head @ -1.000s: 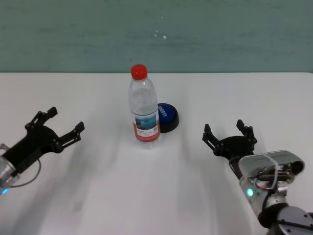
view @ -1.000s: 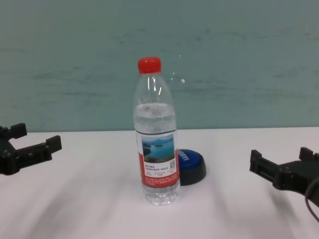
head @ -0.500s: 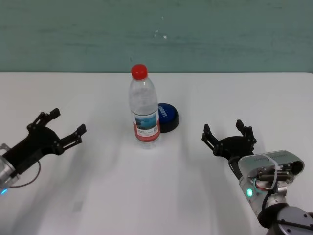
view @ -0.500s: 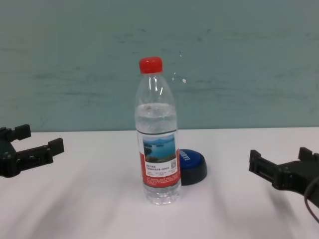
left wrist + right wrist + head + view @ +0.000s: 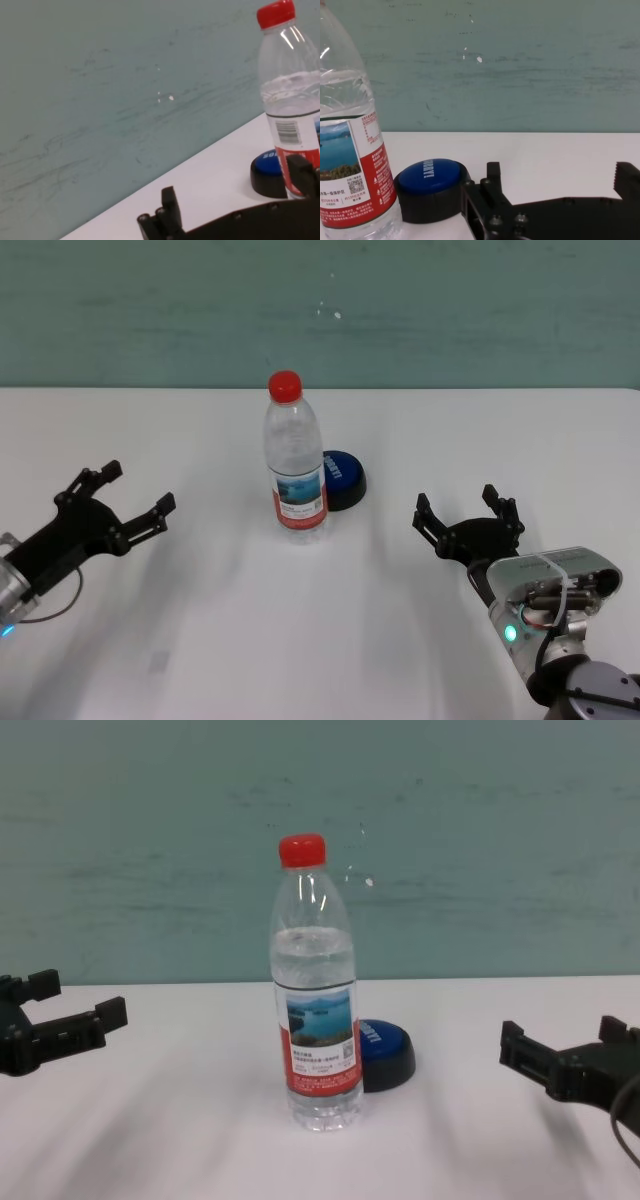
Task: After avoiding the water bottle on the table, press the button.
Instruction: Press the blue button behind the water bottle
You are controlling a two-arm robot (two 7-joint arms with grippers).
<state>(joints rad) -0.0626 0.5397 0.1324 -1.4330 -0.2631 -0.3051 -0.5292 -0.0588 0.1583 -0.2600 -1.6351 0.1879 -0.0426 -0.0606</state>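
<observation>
The button (image 5: 340, 476) sits on the white worktop (image 5: 320, 640) near its middle, a low blue dome with small white lettering on a black base. The water bottle (image 5: 294, 462) stands upright just in front of it and slightly to the robot's left, so that in the chest view the bottle hides the button's left part. Whether the two touch cannot be told. The bottle is clear plastic with a red cap and a label showing a lake above a red band.

The right gripper (image 5: 469, 521) hovers low over the worktop on the robot's right, well apart from the button, with its fingers spread apart and nothing between them. In the right wrist view the button lies to the left of these fingers, with the bottle beside it.

The left gripper (image 5: 115, 496) is on the robot's left, well apart from the bottle, its fingers likewise spread apart and empty.

Behind the worktop rises a teal wall (image 5: 320, 310) with faint scuffs.
</observation>
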